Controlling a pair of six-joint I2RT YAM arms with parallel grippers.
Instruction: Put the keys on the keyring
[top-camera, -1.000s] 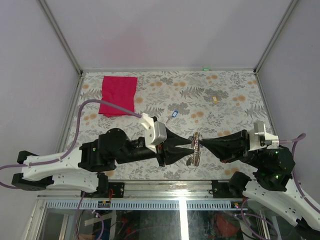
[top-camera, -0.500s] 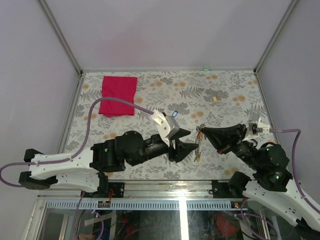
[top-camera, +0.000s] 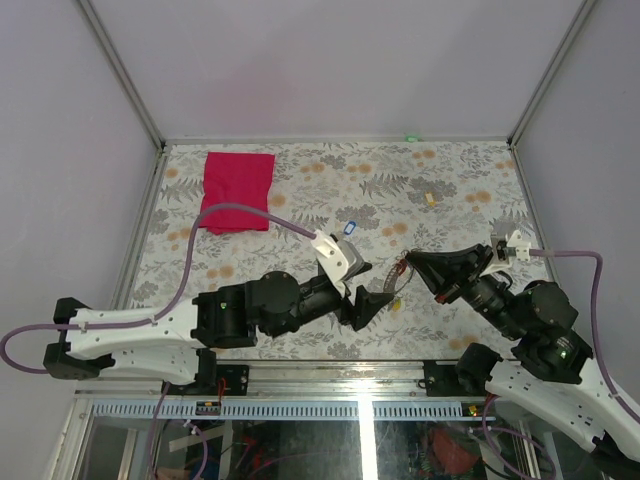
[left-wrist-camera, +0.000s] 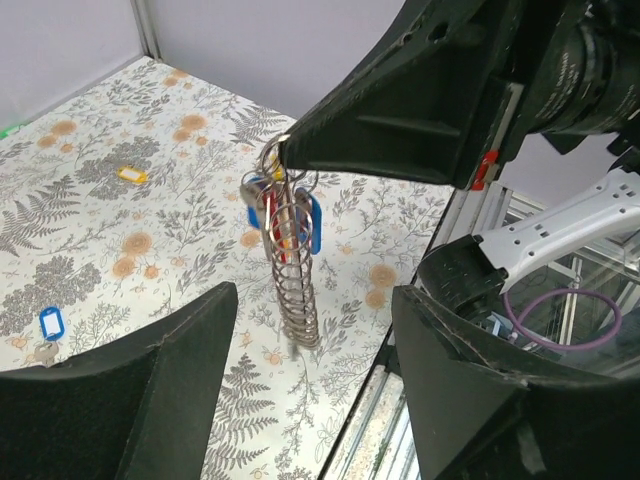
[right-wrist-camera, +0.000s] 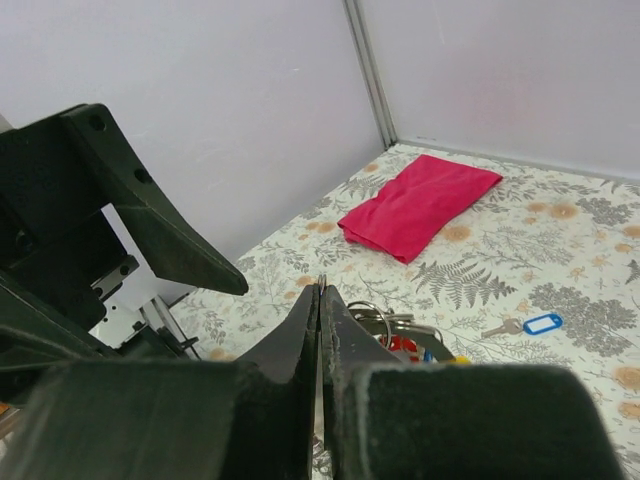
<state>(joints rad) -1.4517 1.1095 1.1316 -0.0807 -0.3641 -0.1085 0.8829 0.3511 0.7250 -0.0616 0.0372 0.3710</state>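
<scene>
Keyring (left-wrist-camera: 292, 270) front centre; loose key (top-camera: 348, 228) behind it; cloth (top-camera: 237, 190) rear left.

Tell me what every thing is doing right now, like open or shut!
left end effector: open, empty.
right end effector: shut on the keyring.
keyring: hanging in the air, carrying keys.
blue-tag key: lying loose, off the ring.
yellow-tag key: lying loose, off the ring.
red cloth: folded, lying flat.

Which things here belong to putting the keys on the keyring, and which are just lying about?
Job in hand:
keyring, held in the shut right tool
tagged keys already hanging on it
loose blue-tagged key
loose yellow tag, probably another key's

Lying about:
red cloth, folded, far left
</scene>
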